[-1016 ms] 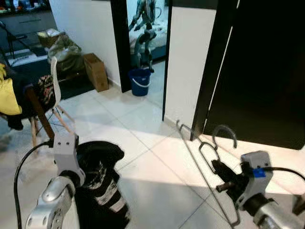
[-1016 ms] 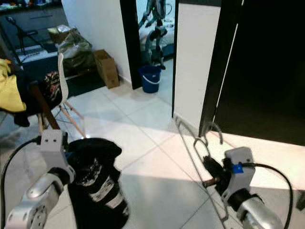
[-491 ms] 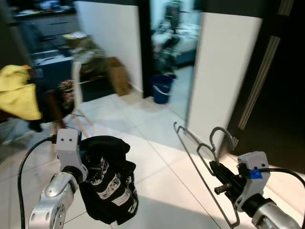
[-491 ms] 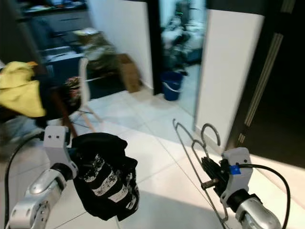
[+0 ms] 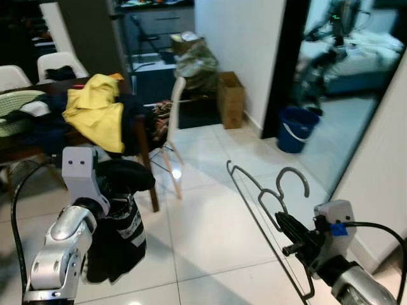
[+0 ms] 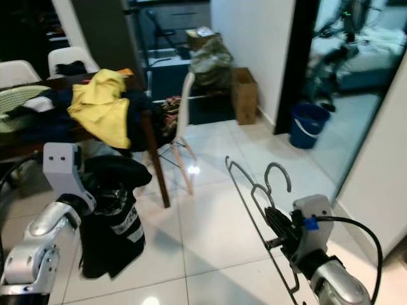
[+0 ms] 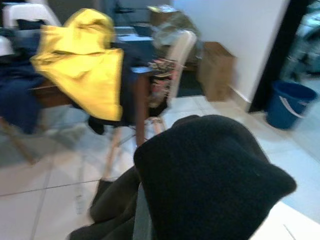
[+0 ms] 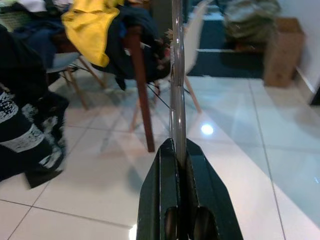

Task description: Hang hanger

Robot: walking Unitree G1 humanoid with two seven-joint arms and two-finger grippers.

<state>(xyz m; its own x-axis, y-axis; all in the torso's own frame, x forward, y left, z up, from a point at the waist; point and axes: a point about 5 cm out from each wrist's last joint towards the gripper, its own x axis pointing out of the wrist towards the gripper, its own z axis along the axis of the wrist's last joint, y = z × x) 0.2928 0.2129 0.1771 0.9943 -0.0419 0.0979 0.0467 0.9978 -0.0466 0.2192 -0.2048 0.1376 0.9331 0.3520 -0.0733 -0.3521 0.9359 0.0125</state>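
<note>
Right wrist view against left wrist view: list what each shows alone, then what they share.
Right wrist alone: the right hand shut on a thin metal wire hanger, and a black garment with white print. Left wrist alone: a blue plastic bucket by the doorway, and a black cloth bundle up close. Shared: the yellow garment, the brown cardboard box, the white tiled floor.

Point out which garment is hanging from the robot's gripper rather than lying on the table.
The black printed garment, draped over the left gripper; the yellow garment lies heaped on the table.
</note>
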